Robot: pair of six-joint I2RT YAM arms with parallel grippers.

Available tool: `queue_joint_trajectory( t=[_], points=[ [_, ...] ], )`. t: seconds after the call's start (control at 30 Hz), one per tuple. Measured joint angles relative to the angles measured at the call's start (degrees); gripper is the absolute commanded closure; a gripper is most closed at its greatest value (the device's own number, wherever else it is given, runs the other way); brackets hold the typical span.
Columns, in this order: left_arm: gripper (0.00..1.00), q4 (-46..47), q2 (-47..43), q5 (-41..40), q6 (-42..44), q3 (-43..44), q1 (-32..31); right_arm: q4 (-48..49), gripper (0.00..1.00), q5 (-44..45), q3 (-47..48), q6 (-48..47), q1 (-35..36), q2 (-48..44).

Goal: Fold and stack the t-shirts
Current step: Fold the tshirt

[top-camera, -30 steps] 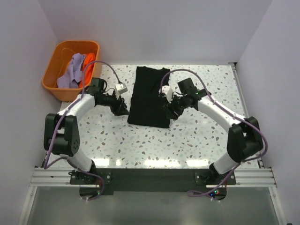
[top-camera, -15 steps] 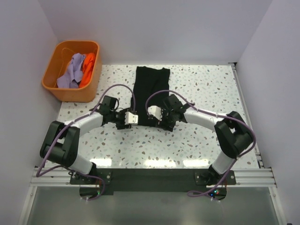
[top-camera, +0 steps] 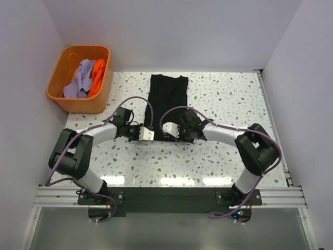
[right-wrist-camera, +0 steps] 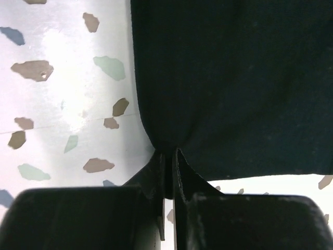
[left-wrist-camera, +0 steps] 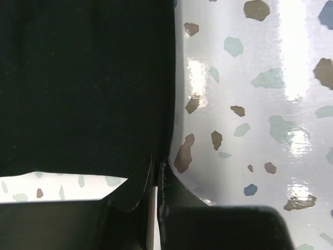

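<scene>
A black t-shirt (top-camera: pixel 167 94), folded into a long strip, lies on the speckled table with its near end under both wrists. My left gripper (top-camera: pixel 155 136) is shut on the shirt's near corner; in the left wrist view the gripper (left-wrist-camera: pixel 157 161) pinches the edge of the black cloth (left-wrist-camera: pixel 83 78). My right gripper (top-camera: pixel 175 135) is shut on the other near corner, and in the right wrist view the gripper (right-wrist-camera: pixel 169 153) bunches the cloth (right-wrist-camera: pixel 234 78) between its tips. A lavender t-shirt (top-camera: pixel 78 78) and an orange t-shirt (top-camera: pixel 99 70) lie crumpled in the tub.
The orange plastic tub (top-camera: pixel 78 105) stands at the back left corner of the table (top-camera: pixel 234 99). White walls close in the left, back and right sides. The arm bases sit on a black rail (top-camera: pixel 166 197) at the near edge.
Both arms swung from the shirt's sides to its near end and came close together. Both grippers, open before, have shut on the near corners.
</scene>
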Motion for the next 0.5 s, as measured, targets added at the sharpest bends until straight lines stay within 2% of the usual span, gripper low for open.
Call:
queue_joint_trajectory(
  t=[0.2, 0.4, 0.5],
  points=[
    [1.00, -7.65, -1.36, 1.97, -3.93, 7.04, 0.20, -7.39, 1.00, -1.14, 4.07, 0.09, -1.77, -3.21],
    [1.00, -12.66, -4.83, 3.19, -7.02, 18.53, 0.98, -14.32, 1.00, -4.22, 15.52, -0.85, -7.63, -7.91],
    [1.00, -14.80, -6.78, 3.82, -7.02, 20.90, 0.98, -16.70, 1.00, -5.55, 18.25, -2.10, -9.20, -9.55]
  ],
)
